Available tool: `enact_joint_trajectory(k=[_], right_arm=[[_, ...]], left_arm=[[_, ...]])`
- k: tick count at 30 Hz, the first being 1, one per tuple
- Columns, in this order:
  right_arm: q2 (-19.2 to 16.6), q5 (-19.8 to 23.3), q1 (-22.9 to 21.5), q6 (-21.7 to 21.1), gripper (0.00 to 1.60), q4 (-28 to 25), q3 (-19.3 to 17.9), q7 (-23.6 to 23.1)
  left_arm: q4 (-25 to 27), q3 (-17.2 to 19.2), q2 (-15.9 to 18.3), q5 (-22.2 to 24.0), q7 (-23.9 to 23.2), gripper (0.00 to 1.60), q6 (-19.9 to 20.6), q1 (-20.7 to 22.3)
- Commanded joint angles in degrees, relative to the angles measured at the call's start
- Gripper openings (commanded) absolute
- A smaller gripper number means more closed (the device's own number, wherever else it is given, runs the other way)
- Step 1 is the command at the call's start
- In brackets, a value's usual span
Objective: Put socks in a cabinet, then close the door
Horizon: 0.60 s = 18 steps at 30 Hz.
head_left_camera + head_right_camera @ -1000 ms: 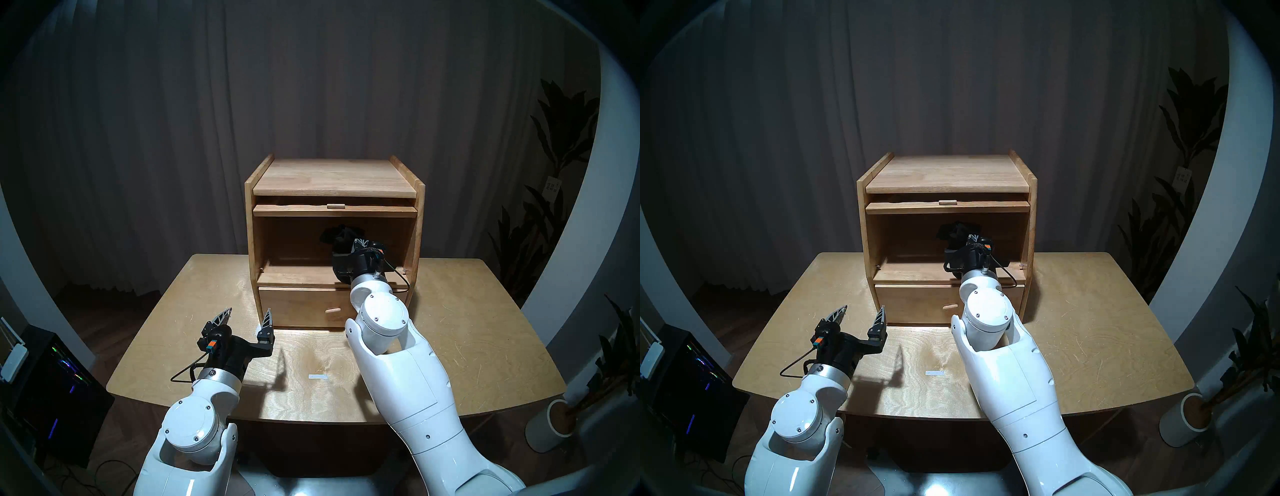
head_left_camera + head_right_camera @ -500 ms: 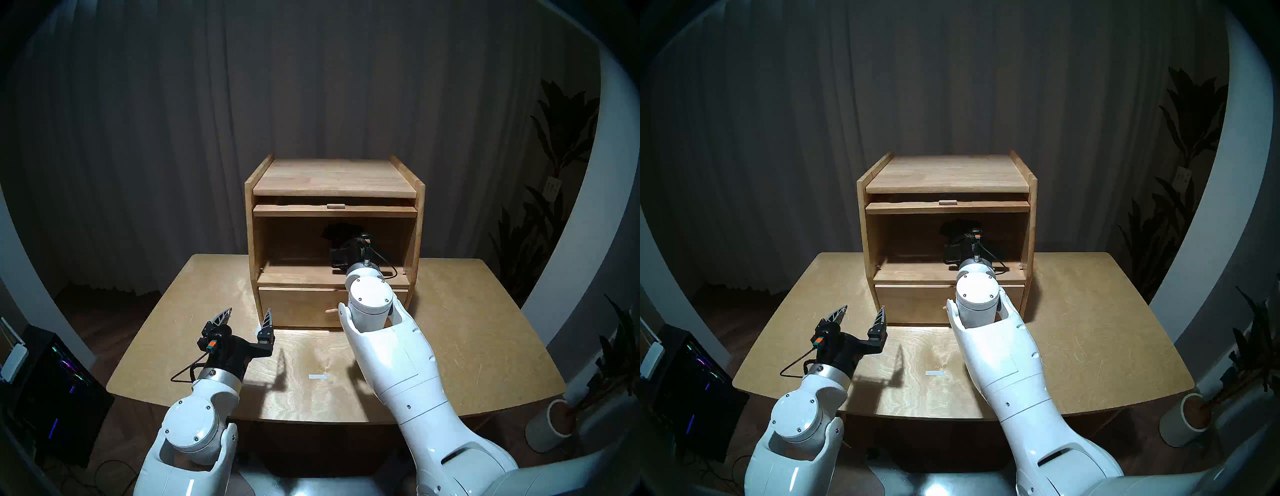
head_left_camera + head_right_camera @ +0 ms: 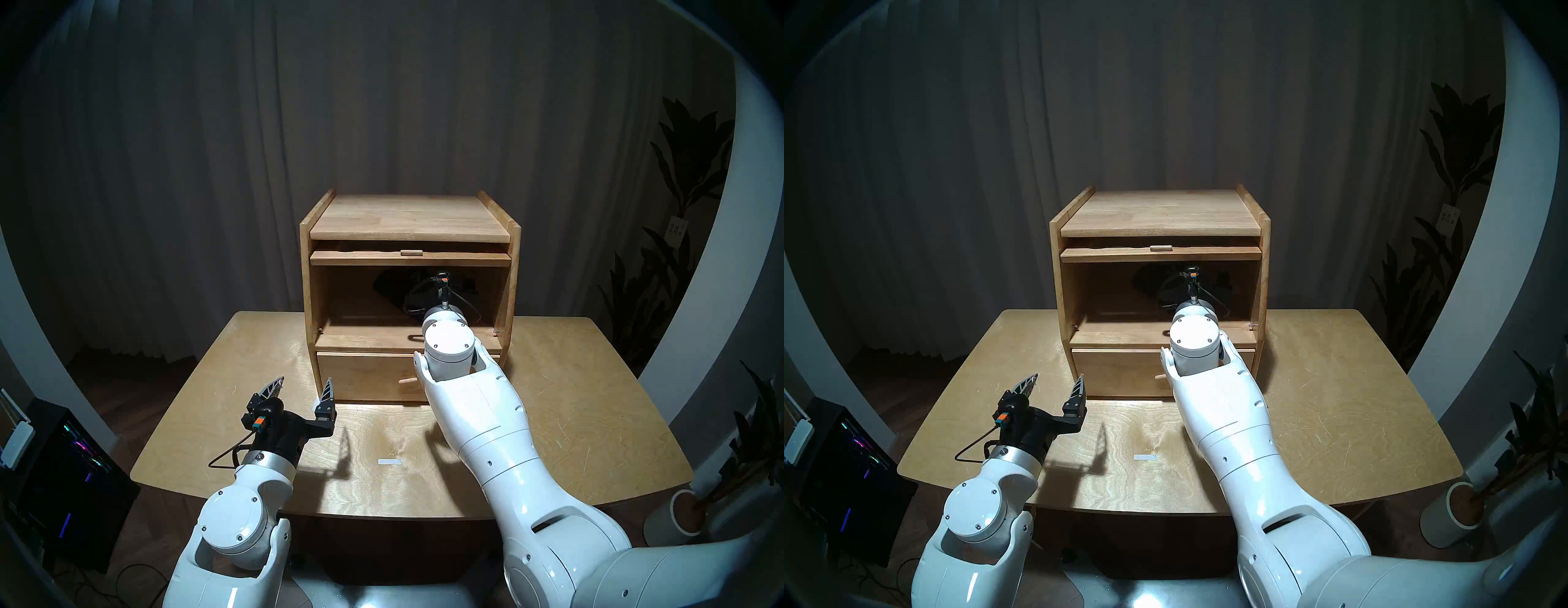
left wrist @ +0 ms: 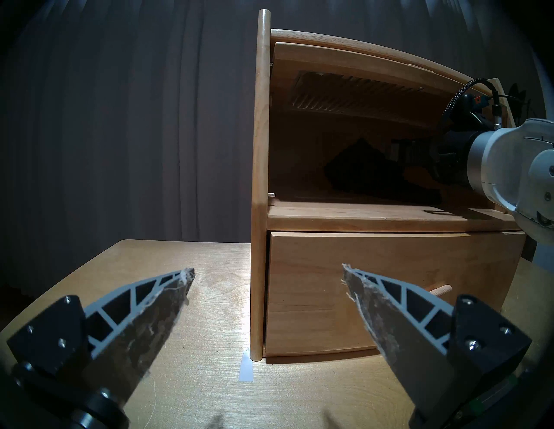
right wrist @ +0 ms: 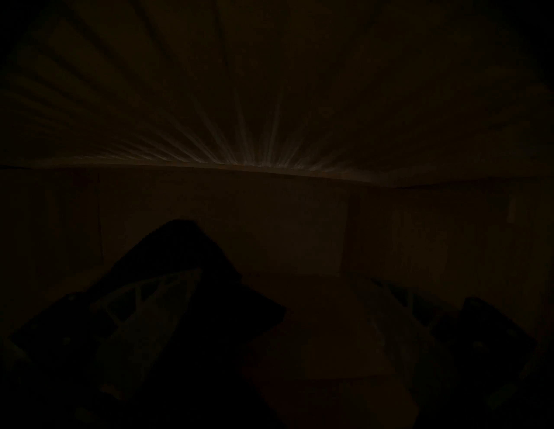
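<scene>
The light-brown wooden cabinet [image 3: 409, 216] stands at the back of the table. Its door [image 3: 410, 257] is lifted flat under the top, tab handle forward, and the ribbed window [image 4: 344, 99] shows from below. The black socks [image 3: 390, 284] lie deep in the upper compartment. My right gripper [image 5: 286, 275] reaches in there. In the dark right wrist view its fingers stand apart, and the socks [image 5: 180, 248] rest against the left finger. My left gripper [image 3: 303, 388] is open and empty, low over the table by the cabinet's front left corner.
The lower drawer [image 3: 365, 375] is shut, its peg knob [image 3: 408, 380] beside my right forearm. A white tape strip [image 3: 389, 461] lies mid-table. A computer case [image 3: 63, 467] stands off the left side, a potted plant [image 3: 679, 522] off the right. Dark curtains hang behind.
My right arm pushed deeper into the upper compartment and its wrist turned. The socks went farther back and spread out as the fingers parted. The left arm stayed still.
</scene>
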State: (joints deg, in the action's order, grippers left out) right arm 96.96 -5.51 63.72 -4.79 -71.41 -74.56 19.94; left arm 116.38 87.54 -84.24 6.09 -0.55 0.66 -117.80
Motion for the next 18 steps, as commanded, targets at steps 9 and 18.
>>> enact_joint_trajectory(k=[9,18], right_arm=[[-1.12,-2.19,2.02,3.04,1.6,-9.48,3.64,-1.22],[-2.2,-1.03,8.49,2.85,1.6,-15.36,4.02,-1.95]], left_arm=[[1.21,0.06,0.1,0.34,-0.09,1.6,-0.42,0.35],[0.86,0.02,0.17,0.53,-0.06,1.6,-0.31,0.46]])
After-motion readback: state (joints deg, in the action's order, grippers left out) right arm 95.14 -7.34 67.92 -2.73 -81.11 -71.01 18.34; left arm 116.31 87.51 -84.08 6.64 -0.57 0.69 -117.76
